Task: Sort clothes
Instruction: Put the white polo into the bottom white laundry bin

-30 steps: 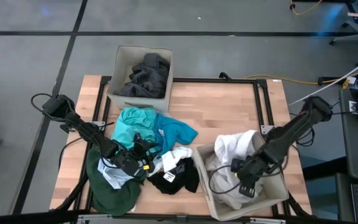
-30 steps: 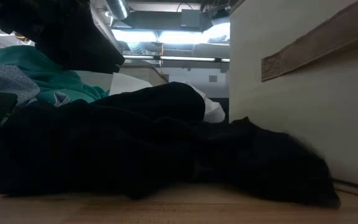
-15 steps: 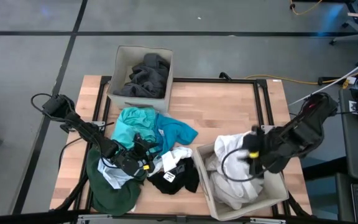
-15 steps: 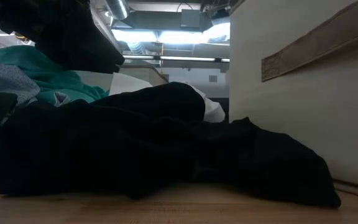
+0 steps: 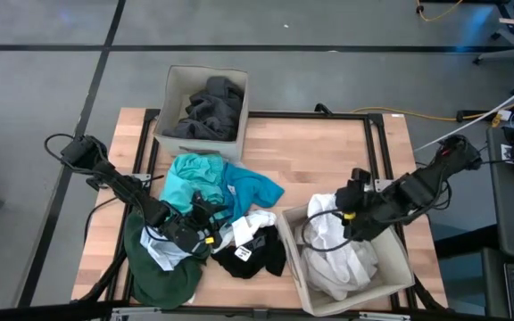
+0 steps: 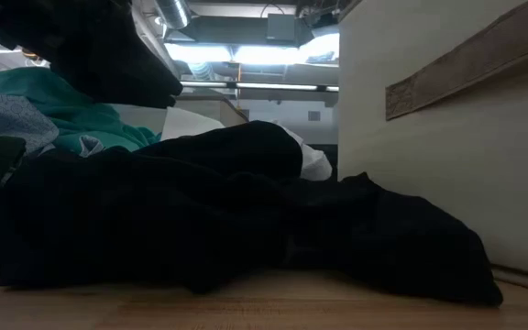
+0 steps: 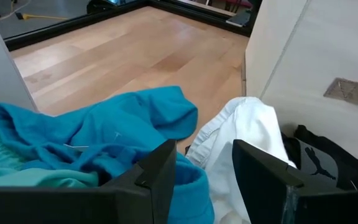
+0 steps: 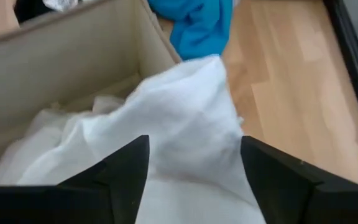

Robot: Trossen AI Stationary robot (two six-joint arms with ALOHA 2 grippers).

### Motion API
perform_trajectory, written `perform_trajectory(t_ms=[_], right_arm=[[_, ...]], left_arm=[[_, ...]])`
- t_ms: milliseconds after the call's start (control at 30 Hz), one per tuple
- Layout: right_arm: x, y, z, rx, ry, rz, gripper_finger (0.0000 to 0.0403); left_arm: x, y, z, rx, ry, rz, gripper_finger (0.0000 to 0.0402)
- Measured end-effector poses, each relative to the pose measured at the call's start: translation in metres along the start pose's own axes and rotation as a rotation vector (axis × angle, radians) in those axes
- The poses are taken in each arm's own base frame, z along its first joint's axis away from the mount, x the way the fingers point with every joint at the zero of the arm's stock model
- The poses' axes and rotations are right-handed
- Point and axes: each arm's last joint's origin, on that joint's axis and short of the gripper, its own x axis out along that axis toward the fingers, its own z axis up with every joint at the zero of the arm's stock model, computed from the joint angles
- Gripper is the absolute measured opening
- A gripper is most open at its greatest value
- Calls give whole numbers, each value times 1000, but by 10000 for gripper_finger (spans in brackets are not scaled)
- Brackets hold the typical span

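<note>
1. Fingers of the right gripper [image 5: 344, 214] stand partly apart with white cloth between them, as we see in the right wrist view; it hangs over the near box [image 5: 294, 267], just above the white clothes [image 5: 339, 259] heaped inside, one fold of which drapes over the box's rim toward the table's middle.
2. We see the left gripper [image 5: 205, 234] low over the loose pile at the table's front left, its fingers [image 7: 159, 167] parted about halfway; nothing is clamped between them, and they frame a bright blue garment [image 7: 98, 134] and a white shirt [image 7: 244, 140] just ahead.
3. We find the near box on the table's front right, holding only white fabric.
4. We find the far box [image 5: 178, 82] at the table's back left edge, holding dark grey clothes [image 5: 205, 109].
5. Between the boxes we see the unsorted pile on the wooden table [image 5: 328, 152]: a teal garment [image 5: 184, 178] beside the bright blue one, a black piece [image 5: 257, 257] touching the near box's wall, and a dark green garment [image 5: 161, 276] at the front left corner.
</note>
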Motion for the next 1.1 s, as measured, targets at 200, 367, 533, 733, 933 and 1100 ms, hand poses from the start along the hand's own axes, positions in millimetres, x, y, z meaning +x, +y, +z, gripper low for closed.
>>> perform_trajectory(t_ms=[200, 367, 533, 733, 933, 1100], right_arm=[[19, -1, 2, -34, 69, 83, 279], [25, 1, 1, -85, 81, 78, 221], [7, 1, 10, -23, 63, 168, 71], [-20, 19, 10, 60, 25, 348, 30], [-3, 60, -14, 56, 55, 405, 12], [45, 85, -50, 18, 62, 278, 22]], left_arm=[[0, 0, 0, -2, 0, 0, 148], [0, 0, 0, -3, 0, 0, 148], [0, 0, 0, -3, 0, -1, 148], [0, 0, 0, -2, 0, -1, 148], [0, 0, 0, -2, 0, -1, 148], [0, 0, 0, -3, 0, 0, 148]])
